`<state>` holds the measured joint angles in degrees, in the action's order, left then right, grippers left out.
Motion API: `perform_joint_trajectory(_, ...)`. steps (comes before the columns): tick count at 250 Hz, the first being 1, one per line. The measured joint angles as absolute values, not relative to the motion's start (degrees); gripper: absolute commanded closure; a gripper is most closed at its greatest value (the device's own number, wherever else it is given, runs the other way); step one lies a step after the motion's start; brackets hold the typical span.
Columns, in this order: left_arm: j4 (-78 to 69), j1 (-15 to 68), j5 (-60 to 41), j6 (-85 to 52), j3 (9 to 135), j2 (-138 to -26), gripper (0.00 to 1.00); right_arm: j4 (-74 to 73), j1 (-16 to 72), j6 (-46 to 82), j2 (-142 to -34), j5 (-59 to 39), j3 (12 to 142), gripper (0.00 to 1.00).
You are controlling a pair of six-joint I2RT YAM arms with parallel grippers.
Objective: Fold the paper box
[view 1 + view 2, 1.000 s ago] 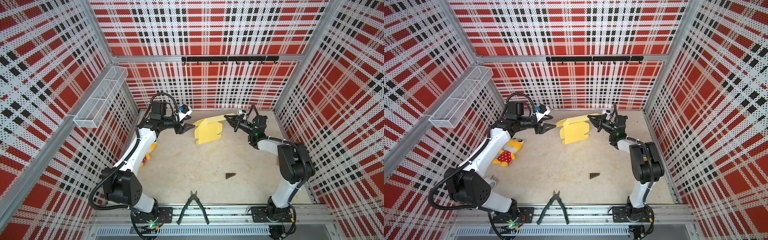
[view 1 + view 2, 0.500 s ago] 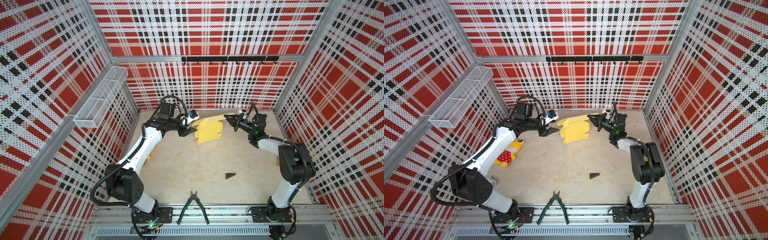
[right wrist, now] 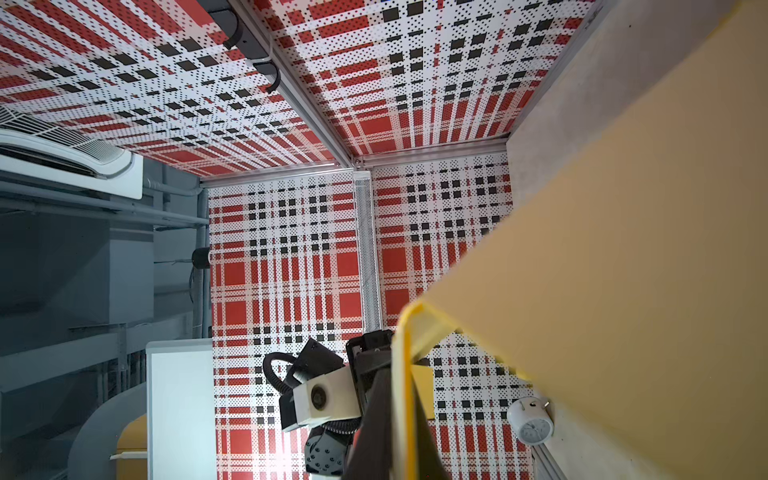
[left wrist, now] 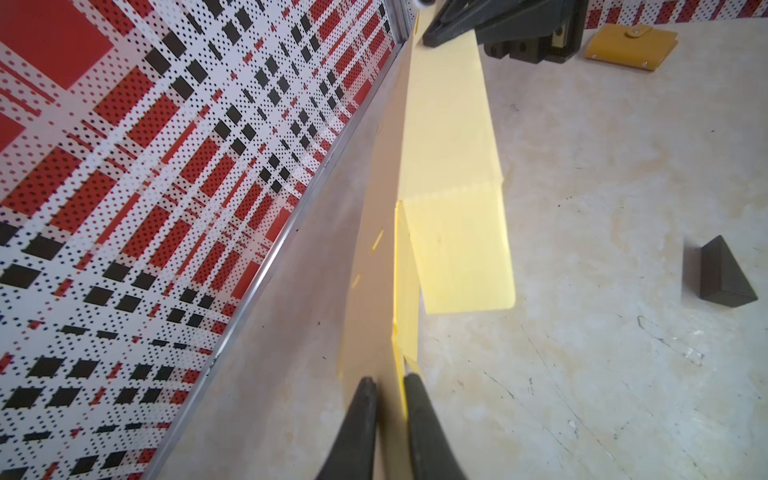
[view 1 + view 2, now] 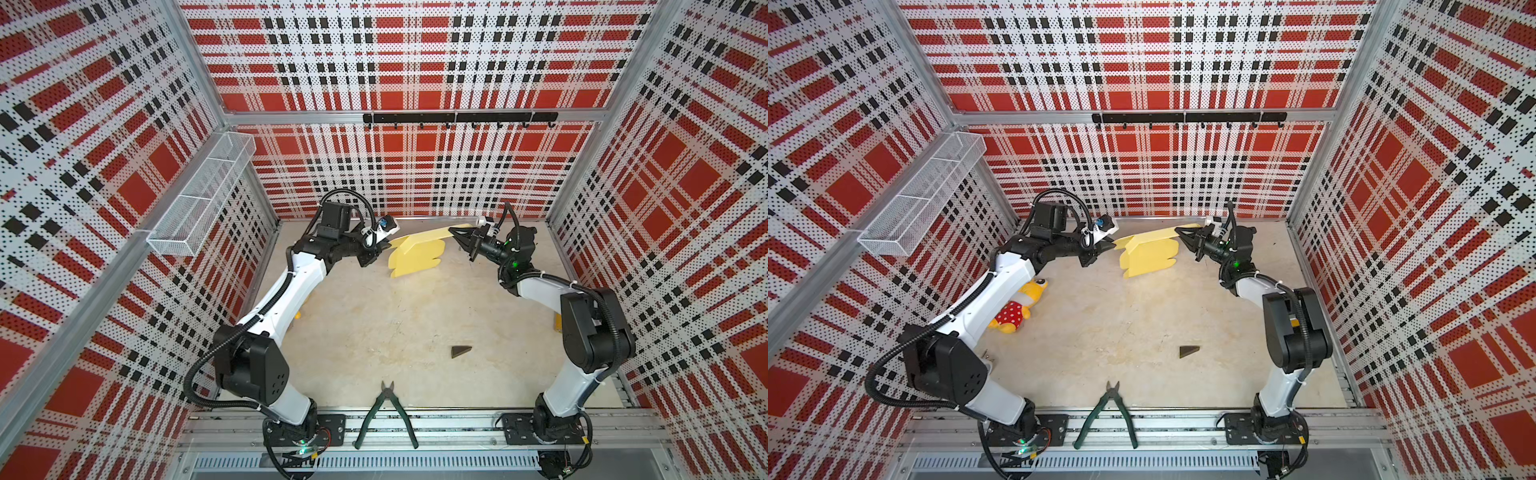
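At about 9 o'clock on the table [image 5: 1100, 332], a plush toy [image 5: 1017, 309] lies beneath the left arm, well apart from the work. The left gripper [image 5: 386, 248] reaches toward 3 o'clock and meets the paper box [image 5: 417, 261] at the sheet's 9 o'clock edge. In the left wrist view its jaws stand almost together with the thin cardboard edge between them, apparently clamped on it.

The box is at 12 o'clock on the table, close to the back wall and mostly lifted. A broad panel with rounded flaps hangs tilted, and a long strip runs from its top toward 2 o'clock. Whether the panel's lower edge touches the table cannot be told. At the strip's far end the right gripper [image 5: 455, 233] has its jaws closed on the cardboard.

The step in hand looks like a two-handed hold to set a crease, with the folding barely begun. The next move probably calls for the right gripper to let go of the strip while the left keeps its hold on the card.
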<state>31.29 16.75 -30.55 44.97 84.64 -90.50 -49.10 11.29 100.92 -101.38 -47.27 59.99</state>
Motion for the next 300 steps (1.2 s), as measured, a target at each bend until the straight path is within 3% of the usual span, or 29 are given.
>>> perform_joint_trajectory(22, 31.05, 16.75, -30.15, 44.84, 85.1, -90.61, 0.97, -50.26, 11.29, 101.14, -101.38, -47.27, 59.99, 1.0)
perform_joint_trajectory(55, 31.05, 16.75, -29.47, 43.7, 86.7, -90.78, 1.0, -52.8, 11.27, 101.93, -101.38, -47.4, 59.99, 0.74)
perform_joint_trajectory(78, 31.42, 16.75, -29.5, 42.35, 87.9, -90.94, 1.0, -55.83, 10.74, 102.8, -101.36, -47.22, 59.86, 0.49)
perform_joint_trajectory(97, 31.81, 16.64, -30.0, 40.77, 89.62, -91.11, 1.0, -58.59, 10.24, 102.8, -100.9, -47.16, 58.74, 0.37)
perform_joint_trajectory(127, 32.82, 16.16, -31.31, 38.57, 93.41, -91.24, 1.0, -63.09, 8.05, 101.78, -98.45, -46.22, 54.48, 0.25)
perform_joint_trajectory(178, 36.71, 15.64, -34.59, 34.81, 101.08, -91.26, 1.0, -70.04, 4.4, 90.13, -90.02, -43.55, 45.28, 0.2)
perform_joint_trajectory(245, 39.68, 14.92, -39.31, 27.11, 106.45, -91.15, 1.0, -76.38, 3.68, 63.0, -78.96, -39.97, 35.57, 0.14)
perform_joint_trajectory(300, 42.04, 14.9, -43.16, 23.75, 106.45, -90.37, 1.0, -77.84, 3.44, 51.9, -81.06, -39.33, 35.7, 0.14)
